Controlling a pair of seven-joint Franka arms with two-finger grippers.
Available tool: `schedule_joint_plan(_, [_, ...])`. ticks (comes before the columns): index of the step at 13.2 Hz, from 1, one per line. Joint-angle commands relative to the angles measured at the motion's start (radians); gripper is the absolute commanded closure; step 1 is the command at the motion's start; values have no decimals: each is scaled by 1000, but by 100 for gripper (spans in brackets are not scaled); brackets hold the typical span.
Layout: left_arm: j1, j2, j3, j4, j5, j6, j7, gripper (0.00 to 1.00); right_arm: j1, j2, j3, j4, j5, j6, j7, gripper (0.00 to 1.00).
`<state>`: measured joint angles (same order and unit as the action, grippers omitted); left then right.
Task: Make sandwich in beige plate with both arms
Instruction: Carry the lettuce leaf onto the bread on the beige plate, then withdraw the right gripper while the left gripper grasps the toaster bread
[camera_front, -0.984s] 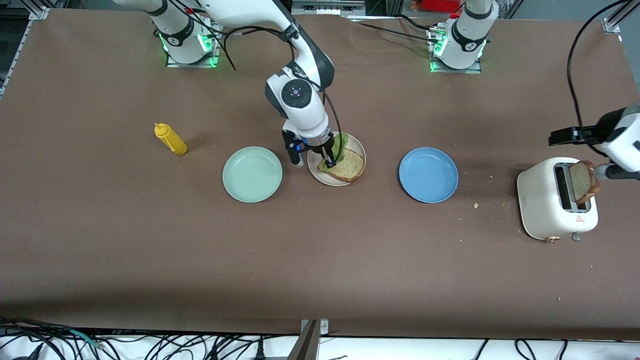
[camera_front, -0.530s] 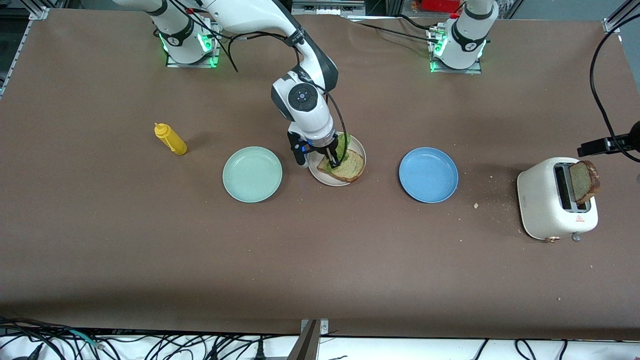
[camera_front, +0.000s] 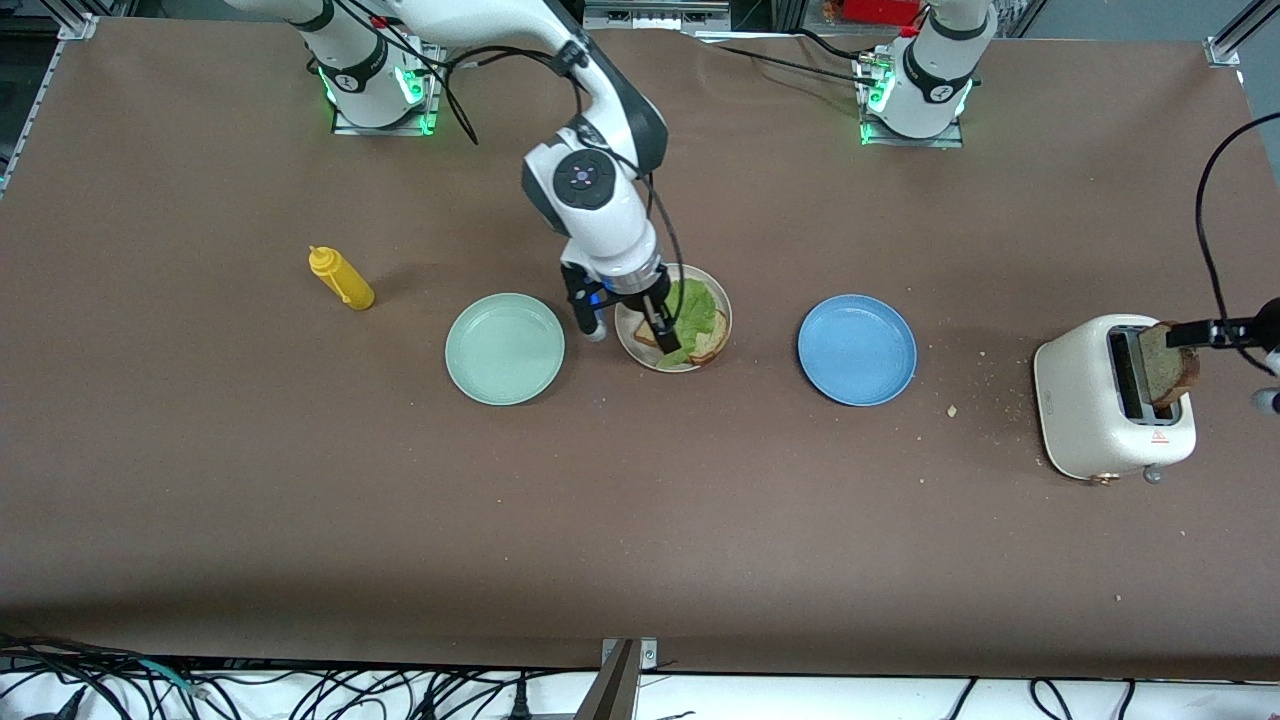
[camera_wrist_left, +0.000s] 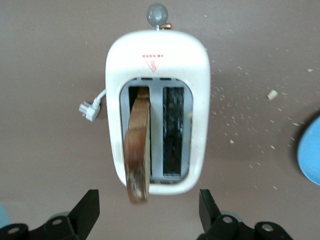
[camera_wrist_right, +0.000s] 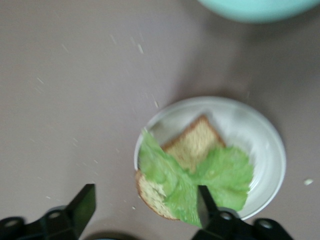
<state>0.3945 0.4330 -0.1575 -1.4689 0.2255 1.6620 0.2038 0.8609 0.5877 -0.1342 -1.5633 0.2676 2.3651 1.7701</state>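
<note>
The beige plate (camera_front: 722, 308) (camera_wrist_right: 270, 145) holds a bread slice (camera_front: 710, 345) (camera_wrist_right: 197, 142) with a green lettuce leaf (camera_front: 693, 308) (camera_wrist_right: 220, 175) spread over it. My right gripper (camera_front: 628, 328) (camera_wrist_right: 145, 194) hangs low over the plate's edge toward the right arm's end, open and holding nothing. A second bread slice (camera_front: 1168, 365) (camera_wrist_left: 137, 155) stands tilted out of one slot of the white toaster (camera_front: 1090, 410) (camera_wrist_left: 200, 75). My left gripper (camera_front: 1213, 368) (camera_wrist_left: 148, 199) is over the toaster, open, with the slice's brown crust between its fingers and apart from both.
A mint-green plate (camera_front: 505, 348) (camera_wrist_right: 255, 7) lies beside the beige plate toward the right arm's end, and a blue plate (camera_front: 857, 350) (camera_wrist_left: 310, 155) toward the left arm's end. A yellow squeeze bottle (camera_front: 342, 278) lies farther along. Crumbs (camera_front: 952, 410) dot the table by the toaster.
My right gripper has opened and let go of the lettuce, which now lies spread over the bread. My left gripper has come down over the toaster's slice.
</note>
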Motion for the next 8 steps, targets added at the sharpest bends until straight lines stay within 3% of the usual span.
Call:
schedule_joint_plan(1, [27, 3, -10, -66, 63, 106, 26, 15, -123, -162, 15, -59, -18, -182, -218, 1])
schedule_joint_plan(2, [37, 13, -10, -85, 63, 131, 28, 21, -169, -211, 15, -73, -18, -246, -333, 1])
schedule_joint_plan(3, [40, 15, -11, -99, 63, 134, 28, 35, -221, -250, 15, -78, -19, -310, -454, 1])
schedule_joint_plan(4, [41, 16, -11, -111, 63, 130, 28, 50, -273, -285, 13, -81, -21, -384, -588, 1])
schedule_joint_plan(6, [52, 15, -11, -123, 61, 107, 89, 91, -371, -339, 8, -83, -51, -493, -868, 1])
schedule_joint_plan(7, [55, 12, -10, -122, 60, 91, 135, 100, -416, -357, 8, -83, -107, -518, -1002, 1])
schedule_joint_plan(8, [58, 6, -10, -116, 58, 88, 149, 100, -451, -377, 5, -92, -155, -533, -1131, 1])
